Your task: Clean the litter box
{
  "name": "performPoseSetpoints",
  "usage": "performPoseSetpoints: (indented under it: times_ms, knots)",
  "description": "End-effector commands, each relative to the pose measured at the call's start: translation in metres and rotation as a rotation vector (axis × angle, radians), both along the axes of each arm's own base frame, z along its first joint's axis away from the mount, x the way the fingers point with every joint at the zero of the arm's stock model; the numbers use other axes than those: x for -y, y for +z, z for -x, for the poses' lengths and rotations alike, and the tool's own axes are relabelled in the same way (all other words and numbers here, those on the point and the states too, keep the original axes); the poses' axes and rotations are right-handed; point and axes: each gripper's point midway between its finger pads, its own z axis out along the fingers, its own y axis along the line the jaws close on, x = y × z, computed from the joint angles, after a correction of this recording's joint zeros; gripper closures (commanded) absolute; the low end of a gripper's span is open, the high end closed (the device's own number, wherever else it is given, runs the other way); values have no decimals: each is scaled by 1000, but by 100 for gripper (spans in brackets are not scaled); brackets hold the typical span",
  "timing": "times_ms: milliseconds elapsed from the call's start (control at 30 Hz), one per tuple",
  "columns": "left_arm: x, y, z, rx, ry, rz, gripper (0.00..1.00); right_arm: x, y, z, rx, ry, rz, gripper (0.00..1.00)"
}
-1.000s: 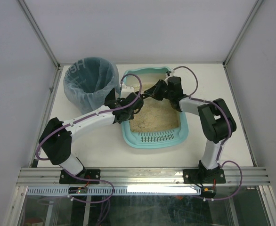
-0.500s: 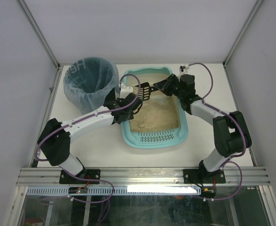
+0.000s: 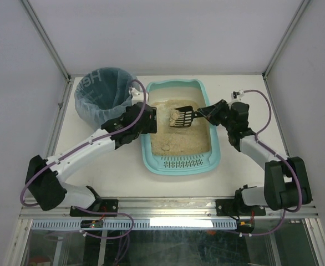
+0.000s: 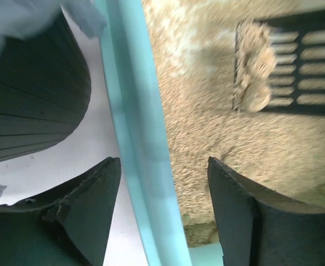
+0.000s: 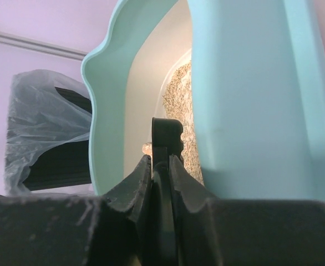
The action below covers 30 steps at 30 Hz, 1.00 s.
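The light teal litter box (image 3: 177, 167) sits mid-table with beige litter (image 3: 179, 138) in it and its slotted grate at the near end. My right gripper (image 3: 211, 113) is shut on the handle of a black slotted scoop (image 3: 183, 117), which hangs over the litter with a pale clump (image 3: 176, 116) on it. In the right wrist view the fingers (image 5: 142, 176) pinch the scoop handle (image 5: 166, 134) beside the box wall (image 5: 251, 100). My left gripper (image 4: 163, 162) is open, its jaws standing either side of the box's left rim (image 4: 143, 160) without touching it.
A round dark bin with a bluish bag liner (image 3: 104, 94) stands at the back left, just beyond the left gripper. Grey enclosure walls close off the table on three sides.
The left gripper's jaws have opened off the box's left rim. The right arm has drawn back to the right, and the scoop now hangs over the litter carrying a clump.
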Motion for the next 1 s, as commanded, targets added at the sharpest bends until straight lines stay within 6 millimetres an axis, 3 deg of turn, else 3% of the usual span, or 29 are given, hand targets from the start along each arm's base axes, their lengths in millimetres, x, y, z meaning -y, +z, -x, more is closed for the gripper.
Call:
performPoseSetpoints:
  times_ms: [0,133,267,400,433,533,633,667,767,800,900,967]
  knots:
    - [12,58,-10,147,-84,139,28,12,51,15,127,-18,-115,100]
    - [11,65,-12,162,-105,153,14,29,56,33,128,-83,-161,100]
    - [8,80,-13,192,-126,184,12,13,70,57,171,40,-217,100]
    - [6,107,-13,252,-157,198,11,58,57,58,111,-155,-251,100]
    - [5,114,-12,275,-166,198,11,58,57,60,114,-153,-282,100]
    - [0,131,-12,339,-183,187,10,26,71,67,144,19,-286,100]
    - [-3,147,-12,386,-195,178,9,62,46,61,63,-152,-327,100]
    - [-4,152,-12,403,-196,180,9,65,48,61,74,-162,-348,100]
    - [-11,160,-10,463,-191,184,6,25,65,67,118,32,-299,100]
    - [-13,161,-11,479,-185,186,5,25,62,66,108,28,-291,100]
    - [-20,166,-12,504,-167,192,5,62,45,60,59,-151,-341,100]
    - [-26,165,-11,524,-150,187,4,42,56,63,79,-36,-332,100]
